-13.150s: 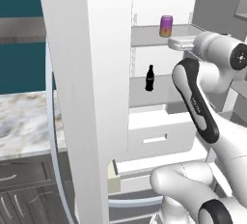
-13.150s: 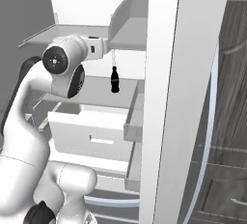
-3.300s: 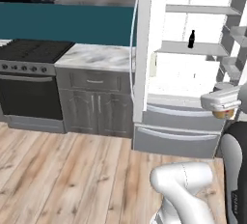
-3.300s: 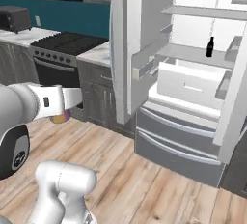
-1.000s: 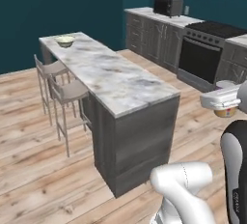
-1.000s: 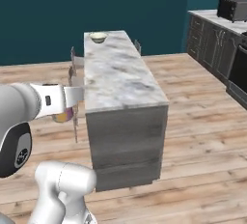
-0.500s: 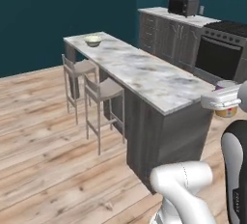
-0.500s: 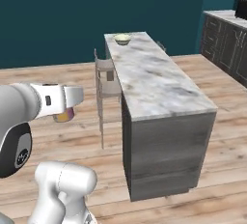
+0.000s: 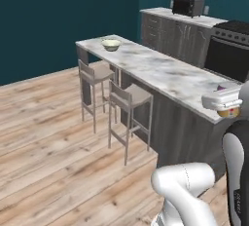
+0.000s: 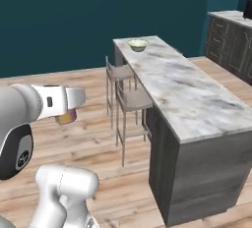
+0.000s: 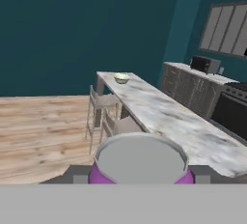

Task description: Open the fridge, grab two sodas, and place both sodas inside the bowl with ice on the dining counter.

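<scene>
My gripper [image 11: 140,175] is shut on a purple soda can with an orange lower band [image 10: 65,117], and the can's grey lid [image 11: 140,160] is close in the hand view. In the left base view the gripper [image 9: 226,107] hangs at the right edge, level with the near end of the dining counter [image 9: 165,74]. The pale bowl [image 9: 111,44] sits at the far end of that white marble slab, also visible as the bowl [image 10: 138,44] and the bowl [image 11: 121,78]. The fridge is out of view.
Two grey stools [image 9: 130,97] [image 9: 96,73] stand along the counter's left side over wood floor. Dark cabinets with a microwave [image 9: 188,6] and a stove [image 9: 228,49] line the back right. A teal wall lies behind.
The base has driven and turned, so the whole scene shifted: the dining counter now stretches away to my right with the stools in view. The can stays held in the gripper.
</scene>
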Motion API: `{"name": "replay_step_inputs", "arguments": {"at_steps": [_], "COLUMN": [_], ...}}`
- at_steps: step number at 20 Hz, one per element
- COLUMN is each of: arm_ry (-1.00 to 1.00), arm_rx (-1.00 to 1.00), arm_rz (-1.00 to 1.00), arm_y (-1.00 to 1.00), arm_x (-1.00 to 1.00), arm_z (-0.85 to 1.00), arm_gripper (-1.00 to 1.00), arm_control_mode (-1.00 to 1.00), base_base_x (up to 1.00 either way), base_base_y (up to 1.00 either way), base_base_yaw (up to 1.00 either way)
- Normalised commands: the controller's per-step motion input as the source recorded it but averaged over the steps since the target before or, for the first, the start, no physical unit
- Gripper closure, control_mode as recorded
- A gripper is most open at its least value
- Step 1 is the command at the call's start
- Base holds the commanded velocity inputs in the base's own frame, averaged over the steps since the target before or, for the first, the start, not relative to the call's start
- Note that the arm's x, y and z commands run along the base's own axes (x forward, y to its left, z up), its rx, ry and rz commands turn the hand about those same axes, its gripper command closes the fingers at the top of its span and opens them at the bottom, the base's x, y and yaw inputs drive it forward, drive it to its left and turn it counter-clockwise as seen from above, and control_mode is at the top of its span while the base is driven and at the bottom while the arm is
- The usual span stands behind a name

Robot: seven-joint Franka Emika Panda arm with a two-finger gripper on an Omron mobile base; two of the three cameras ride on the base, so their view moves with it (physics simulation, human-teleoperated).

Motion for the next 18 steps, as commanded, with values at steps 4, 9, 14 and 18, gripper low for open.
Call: {"name": "replay_step_inputs", "arguments": {"at_steps": [4, 9, 14, 18], "arm_ry": [0.00, 0.00, 0.00, 0.00], "arm_rx": [0.00, 0.00, 0.00, 0.00], "arm_rz": [0.00, 0.00, 0.00, 0.00], "arm_y": [0.00, 0.00, 0.00, 0.00], "arm_x": [0.00, 0.00, 0.00, 0.00], "arm_z": [0.00, 0.00, 0.00, 0.00], "arm_gripper": [1.00, 1.00, 1.00, 1.00], "arm_control_mode": [1.00, 1.00, 1.00, 1.00], "base_base_x": [0.47, 0.48, 0.70, 0.71], "base_base_y": [1.00, 1.00, 0.94, 0.89], "base_base_yaw": [-0.24, -0.28, -0.33, -0.36]}}
